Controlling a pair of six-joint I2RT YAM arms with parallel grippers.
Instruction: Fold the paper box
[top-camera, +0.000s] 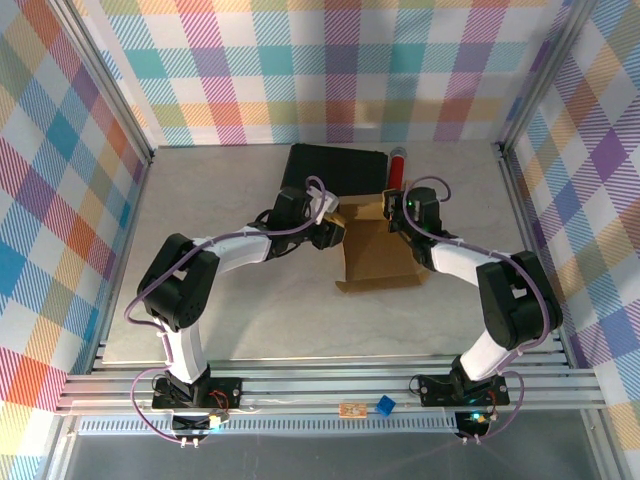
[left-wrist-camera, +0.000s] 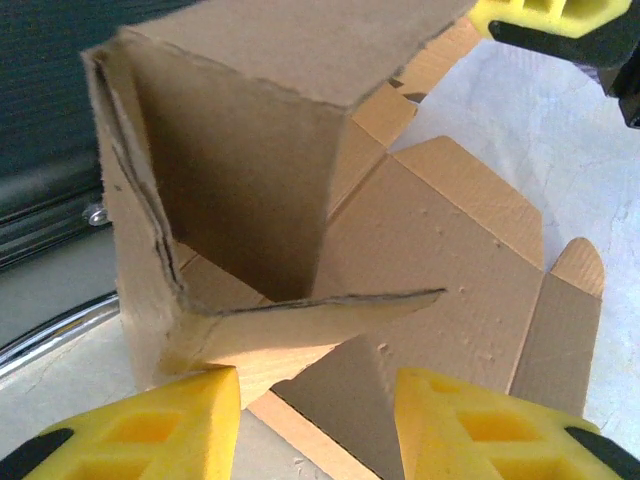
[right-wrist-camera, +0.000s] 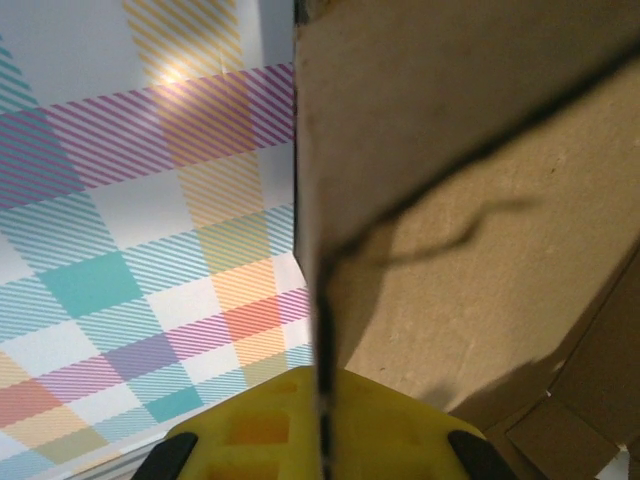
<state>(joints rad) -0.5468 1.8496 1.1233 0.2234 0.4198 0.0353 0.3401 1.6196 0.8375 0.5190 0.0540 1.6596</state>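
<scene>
Cardboard of the paper box (top-camera: 378, 252) stands partly folded; right gripper (right-wrist-camera: 322, 405) pinches a raised wall's edge, while left gripper (left-wrist-camera: 318, 388) sits with fingers spread before a flap.

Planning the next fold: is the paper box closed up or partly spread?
Partly spread: the paper box has upright walls at one end; its other panels lie flat.

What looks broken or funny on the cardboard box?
The paper box has a ragged upright wall edge on the left, its layers gaping apart. A narrow flap beside it leans crookedly. Nothing is spilled.
</scene>
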